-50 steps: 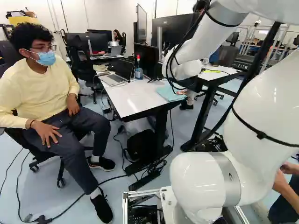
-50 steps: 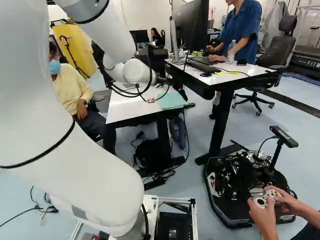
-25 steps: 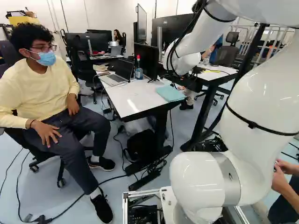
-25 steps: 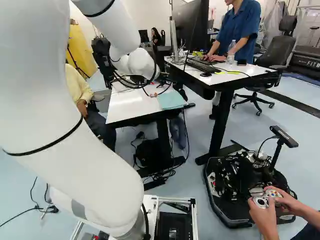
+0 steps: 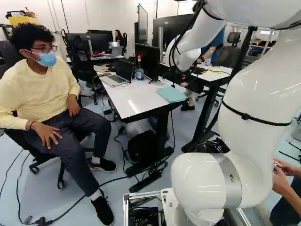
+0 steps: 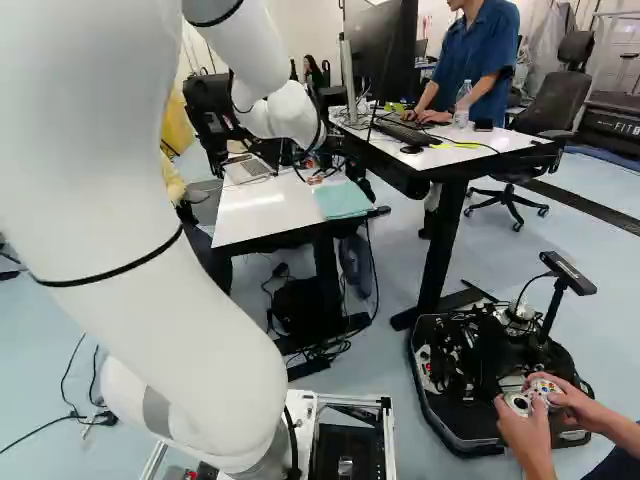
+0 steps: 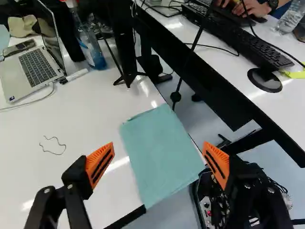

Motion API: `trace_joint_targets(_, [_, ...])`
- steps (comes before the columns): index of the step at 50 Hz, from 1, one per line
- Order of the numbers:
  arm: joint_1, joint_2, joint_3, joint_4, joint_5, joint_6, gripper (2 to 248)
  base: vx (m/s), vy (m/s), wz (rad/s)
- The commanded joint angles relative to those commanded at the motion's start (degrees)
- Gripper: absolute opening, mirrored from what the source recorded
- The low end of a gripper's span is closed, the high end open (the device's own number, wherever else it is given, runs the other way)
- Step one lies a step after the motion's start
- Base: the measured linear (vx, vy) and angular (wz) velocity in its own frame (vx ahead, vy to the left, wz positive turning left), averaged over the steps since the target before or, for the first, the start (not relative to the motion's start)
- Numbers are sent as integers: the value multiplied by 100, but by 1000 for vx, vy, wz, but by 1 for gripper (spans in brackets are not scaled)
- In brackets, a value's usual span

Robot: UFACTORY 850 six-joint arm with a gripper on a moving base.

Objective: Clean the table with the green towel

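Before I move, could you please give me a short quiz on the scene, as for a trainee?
1. Where does the green towel lie: (a) on the floor, (b) on the white table, at its edge, or (c) on the keyboard?
2. True or false: the gripper is open.
3. Fill in: a ____ with a red top stands near the open laptop.
Key: 1 b; 2 true; 3 bottle.

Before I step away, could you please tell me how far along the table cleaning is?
No wiping looks done: the green towel lies folded at the table's edge, and a thin string lies on the tabletop. Nothing is in hand; the claw is open, its fingers apart. Left, I think: grip the towel, then wipe.
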Motion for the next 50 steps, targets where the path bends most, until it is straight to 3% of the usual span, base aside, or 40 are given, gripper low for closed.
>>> trace_joint_targets(18, [44, -501, -553, 174, -639, 0, 247, 0, 0, 0])
trace_joint_targets(35, [90, -958, -1078, 793, -955, 0, 247, 0, 0, 0])
trace_joint_targets(50, [124, -1335, -1529, 890, -1029, 0, 247, 0, 0, 0])
